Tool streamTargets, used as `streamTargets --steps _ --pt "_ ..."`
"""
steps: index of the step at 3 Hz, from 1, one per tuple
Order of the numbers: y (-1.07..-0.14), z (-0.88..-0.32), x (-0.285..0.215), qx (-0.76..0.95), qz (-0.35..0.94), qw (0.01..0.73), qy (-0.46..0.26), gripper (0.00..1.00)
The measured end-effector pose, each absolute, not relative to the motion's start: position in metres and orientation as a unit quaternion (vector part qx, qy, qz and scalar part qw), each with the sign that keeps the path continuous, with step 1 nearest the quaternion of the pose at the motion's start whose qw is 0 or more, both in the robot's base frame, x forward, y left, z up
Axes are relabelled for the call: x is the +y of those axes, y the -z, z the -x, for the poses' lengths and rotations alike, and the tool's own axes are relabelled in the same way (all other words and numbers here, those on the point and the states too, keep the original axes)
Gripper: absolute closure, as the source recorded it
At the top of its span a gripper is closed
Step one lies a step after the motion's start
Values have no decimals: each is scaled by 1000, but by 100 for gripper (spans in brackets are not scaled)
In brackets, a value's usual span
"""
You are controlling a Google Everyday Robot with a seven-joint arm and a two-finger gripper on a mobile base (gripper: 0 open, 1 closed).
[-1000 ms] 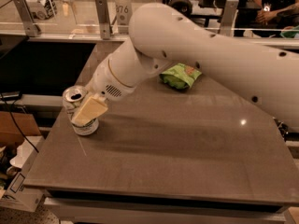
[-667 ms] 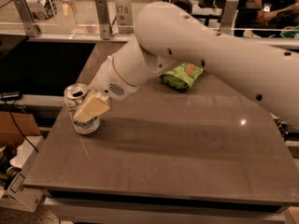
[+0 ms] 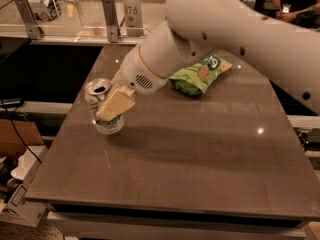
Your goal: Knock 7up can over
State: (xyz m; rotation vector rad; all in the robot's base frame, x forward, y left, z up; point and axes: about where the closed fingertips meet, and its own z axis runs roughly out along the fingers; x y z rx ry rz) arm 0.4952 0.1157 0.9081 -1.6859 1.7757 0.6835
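A: Any sign of the 7up can (image 3: 100, 89)?

B: Yes. Held just above the table (image 3: 200, 159), close to the left edge and roughly midway along it. Shows a pull-tab top and, lower down, a green band at the base. Seems to lean a touch to the left, though hard to call a true tilt from this angle.

A: And the gripper (image 3: 113, 105)?

B: Right at the can, against the side facing the camera, covering most of the middle. Appears to touch it. Spread or pressed together? Cannot tell (too much hidden by the wrist and by the can itself).

A: Enters from which side?

B: From the upper right, on a thick white arm (image 3: 225, 29). Crosses above the far half of the table, then slants down to the can. Throws a broad shadow on the tabletop underneath.

A: Anything on the table?

B: A green chip bag (image 3: 200, 74), lying flat toward the far side, well apart from the can, left end just behind the arm in this view.

A: And off the table?

B: To the left, on the floor, a cardboard box (image 3: 17, 204), plus a black cable (image 3: 20, 134) hanging down. Past the far edge, a clear partition on metal brackets (image 3: 111, 19).
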Motion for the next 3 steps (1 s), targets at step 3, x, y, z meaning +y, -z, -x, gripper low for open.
streamTargets --steps 3 --pt "-889 -509 26 674 710 183 -90 100"
